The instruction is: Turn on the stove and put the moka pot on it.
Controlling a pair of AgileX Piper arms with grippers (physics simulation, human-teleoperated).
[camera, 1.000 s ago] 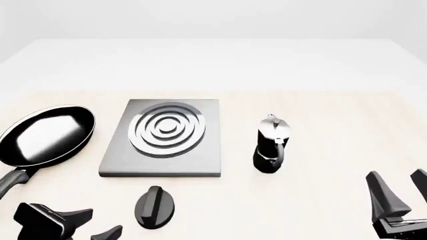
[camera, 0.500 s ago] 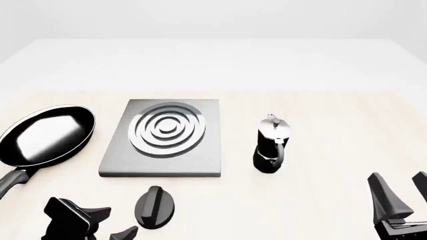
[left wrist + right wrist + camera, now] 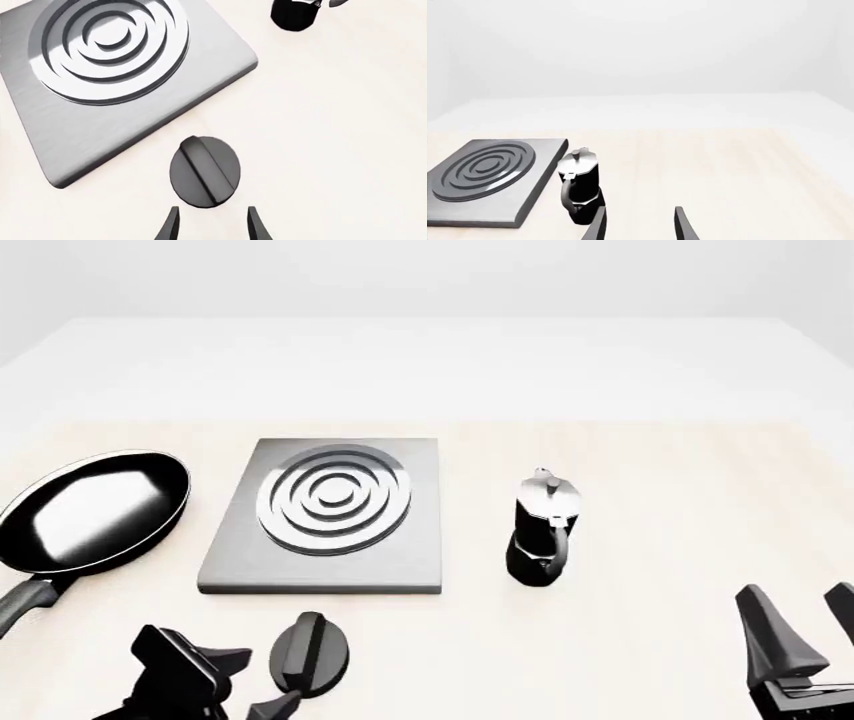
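Left tool (image 3: 254, 690) spread wide just short of the knob (image 3: 311, 654), and a skewed close could shove it across the surface (image 3: 641, 490) instead of turning it.

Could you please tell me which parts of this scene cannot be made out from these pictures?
- Frying pan: its handle is cut off by the front view's left edge.
- Moka pot: the left wrist view's top edge cuts off all but its black base.
- Right pincer: the front view's corner hides its body.
- Knob: no on/off marking is visible in any view.
- Left pincer: the left wrist view's bottom edge cuts off both fingers.
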